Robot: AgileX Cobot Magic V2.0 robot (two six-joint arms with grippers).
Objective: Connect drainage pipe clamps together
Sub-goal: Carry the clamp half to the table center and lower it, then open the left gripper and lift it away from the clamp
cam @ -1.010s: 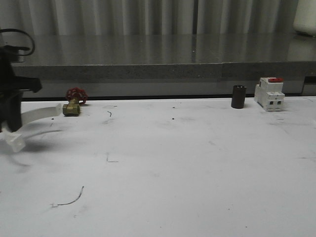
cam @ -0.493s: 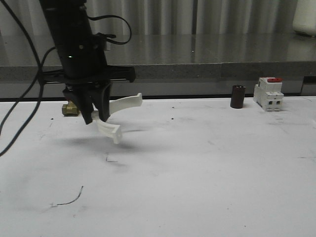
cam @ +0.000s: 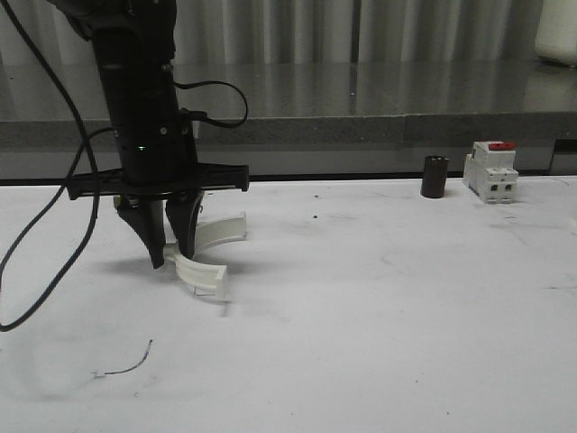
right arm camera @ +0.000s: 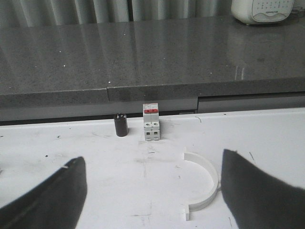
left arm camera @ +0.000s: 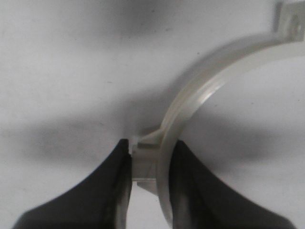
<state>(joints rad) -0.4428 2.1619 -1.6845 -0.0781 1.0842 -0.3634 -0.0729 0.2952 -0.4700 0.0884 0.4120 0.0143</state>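
Lowered left claw (cam: 171, 257) clamped on clamp half (cam: 206, 257), arc opening rightward, right claw (right arm camera: 152, 200) apart

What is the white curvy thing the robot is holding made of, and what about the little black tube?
The clamp half in the left hand looks like white plastic: smooth and slightly see-through at its thin edge, with a molded tab at the end. The black tube at the back of the table looks dark and dull; it could be plastic, rubber or metal.

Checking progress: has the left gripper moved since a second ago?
Yes. The left gripper, holding a clamp half, came rightward toward the breaker.
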